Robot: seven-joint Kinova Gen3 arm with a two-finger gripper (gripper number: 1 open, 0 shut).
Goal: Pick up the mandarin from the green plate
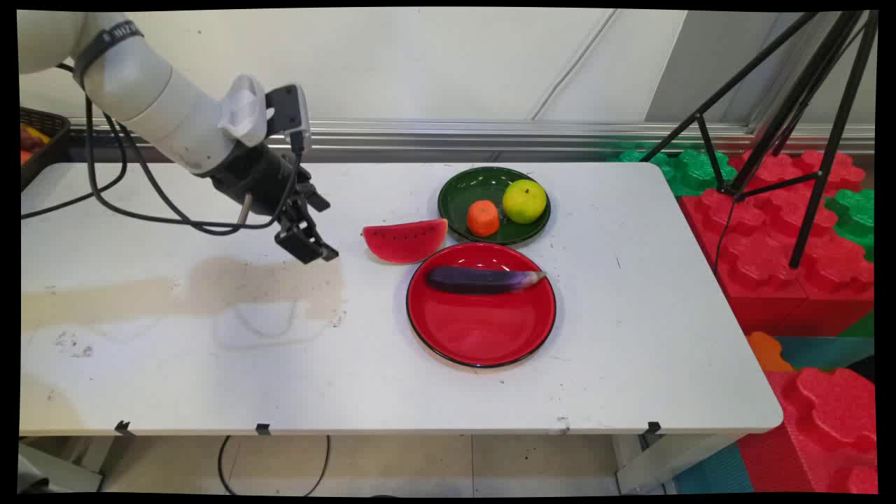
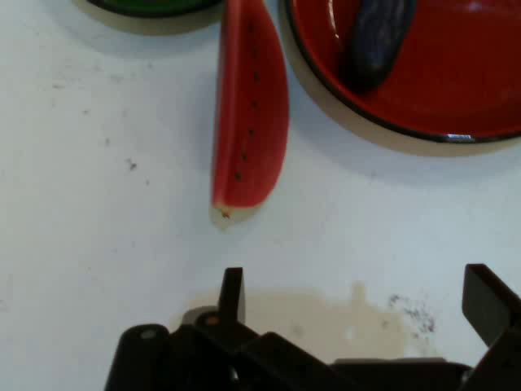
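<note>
My black gripper (image 1: 311,248) hangs just above the table, left of a red watermelon slice (image 1: 404,240). In the hand view the gripper (image 2: 358,297) is open, its two fingers spread wide with nothing between them, and the watermelon slice (image 2: 250,114) lies a short way ahead of them. Right of the slice a red plate (image 1: 483,329) holds a purple eggplant (image 1: 483,279). Behind it a dark green plate (image 1: 465,196) carries an orange fruit (image 1: 483,218) and a yellow-green apple (image 1: 524,201).
A brownish shadow falls on the table under the gripper. A dark basket (image 1: 35,140) sits at the far left edge. Black tripod legs (image 1: 805,140) and red and green foam blocks (image 1: 777,231) stand off the table's right side.
</note>
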